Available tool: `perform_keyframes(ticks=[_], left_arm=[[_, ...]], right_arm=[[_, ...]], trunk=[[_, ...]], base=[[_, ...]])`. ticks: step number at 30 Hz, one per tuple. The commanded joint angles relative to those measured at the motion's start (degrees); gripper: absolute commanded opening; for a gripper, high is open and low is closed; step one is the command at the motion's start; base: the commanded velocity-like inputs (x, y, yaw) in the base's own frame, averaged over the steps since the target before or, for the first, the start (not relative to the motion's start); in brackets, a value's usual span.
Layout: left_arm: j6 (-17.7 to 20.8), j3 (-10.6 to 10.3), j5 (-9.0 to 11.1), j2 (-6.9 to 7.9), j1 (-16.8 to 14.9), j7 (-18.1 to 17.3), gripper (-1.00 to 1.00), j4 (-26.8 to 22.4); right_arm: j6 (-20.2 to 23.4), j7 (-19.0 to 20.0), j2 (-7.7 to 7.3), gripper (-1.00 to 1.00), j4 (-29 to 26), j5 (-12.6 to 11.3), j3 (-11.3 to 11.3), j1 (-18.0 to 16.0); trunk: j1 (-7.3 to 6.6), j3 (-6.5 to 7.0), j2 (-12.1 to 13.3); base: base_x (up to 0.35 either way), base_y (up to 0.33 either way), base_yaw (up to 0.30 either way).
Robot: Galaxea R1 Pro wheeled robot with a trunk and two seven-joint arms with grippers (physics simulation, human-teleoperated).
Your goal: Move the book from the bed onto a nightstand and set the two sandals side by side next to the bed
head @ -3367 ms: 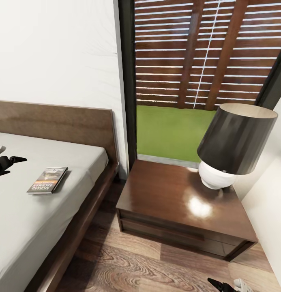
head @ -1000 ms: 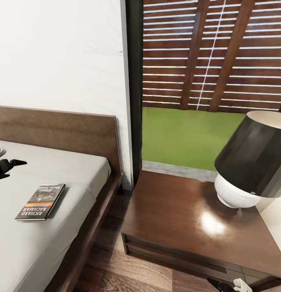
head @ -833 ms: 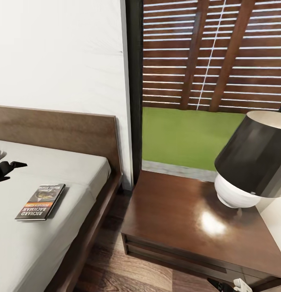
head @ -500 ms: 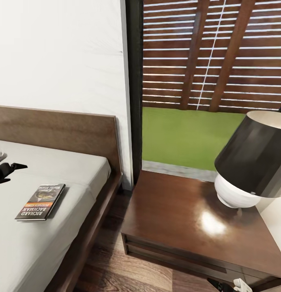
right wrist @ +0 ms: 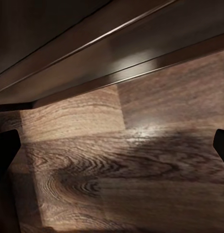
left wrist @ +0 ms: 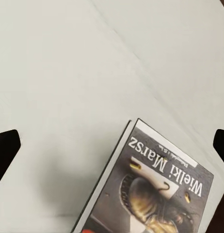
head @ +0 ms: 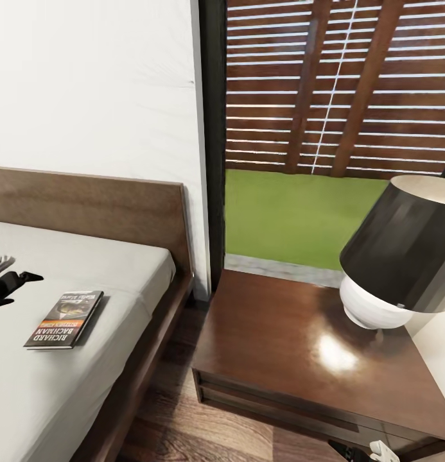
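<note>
The book [head: 63, 319] lies flat on the bed's grey mattress [head: 113, 269] near its right edge, dark cover up with the orange-red band towards me. My left gripper [head: 20, 285] hovers just left of it, open and empty. In the left wrist view the book [left wrist: 155, 194] sits below and between the spread fingertips [left wrist: 5, 150], off to one side. The dark glossy nightstand [head: 280, 333] stands right of the bed. My right gripper [head: 362, 453] hangs low in front of it, open with nothing in it; its wrist view looks at the wooden floor and the nightstand's lower front. The sandals are out of view.
A lamp with a black shade [head: 402, 247] and white base [head: 370, 308] takes up the nightstand's right part. The dark headboard [head: 87, 205] backs the bed. Wooden floor [head: 183, 430] runs between bed frame and nightstand. A slatted window [head: 325, 90] is behind.
My left gripper has sunk a little towards the mattress beside the book. Since 3.4 s ago the whole view has shifted, so the camera moved. The book has stayed put.
</note>
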Motion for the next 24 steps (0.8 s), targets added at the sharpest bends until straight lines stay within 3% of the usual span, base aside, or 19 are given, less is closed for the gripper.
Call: perform_keyframes(ticks=[1, 24], left_arm=[[0.08, 0.29, -0.55, -0.05, -0.05, -0.42, 1.0, 0.28], [-3.16, 0.31, -0.38, -0.06, -0.05, -0.32, 1.0, 3.89]], right_arm=[[0.61, 0.25, -0.03, 1.0, 0.16, -0.23, -0.45, -0.07], [0.64, 0.25, -0.03, 1.0, 0.16, -0.23, -0.45, -0.07]], trunk=[[-0.01, -0.05, -0.02], [-0.01, -0.05, -0.02]], base=[[0.0, 0.0, 0.0], [0.0, 0.0, 0.0]])
